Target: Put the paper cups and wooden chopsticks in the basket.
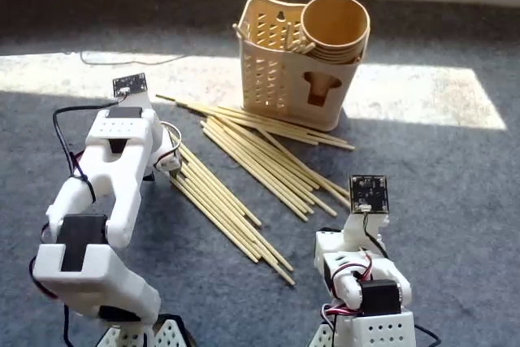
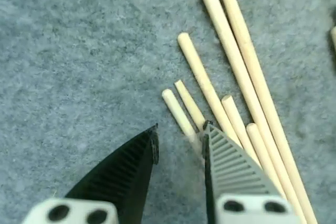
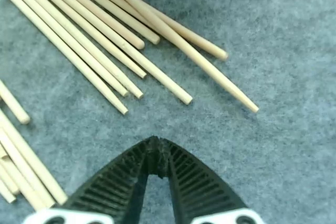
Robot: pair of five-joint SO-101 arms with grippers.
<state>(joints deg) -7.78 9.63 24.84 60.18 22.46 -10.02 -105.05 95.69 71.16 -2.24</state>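
A cream slotted basket [image 1: 276,87] stands at the back of the grey carpet, with stacked paper cups [image 1: 335,26] and a few chopsticks inside it. Many wooden chopsticks [image 1: 260,168] lie loose in front of the basket. My left gripper [image 2: 180,129] is open, low over the carpet at the far ends of one bundle. The end of a chopstick [image 2: 177,109] lies between its fingertips, and the pale finger [image 2: 231,166] rests against the neighbouring sticks. My right gripper [image 3: 156,144] is shut on nothing. It hovers over bare carpet, short of the ends of other chopsticks [image 3: 105,40].
The left arm [image 1: 114,176] stands at the near left and the right arm [image 1: 366,274] at the near right. A thin cable [image 1: 122,59] lies on the carpet at the back left. Bare carpet lies to the right of the basket.
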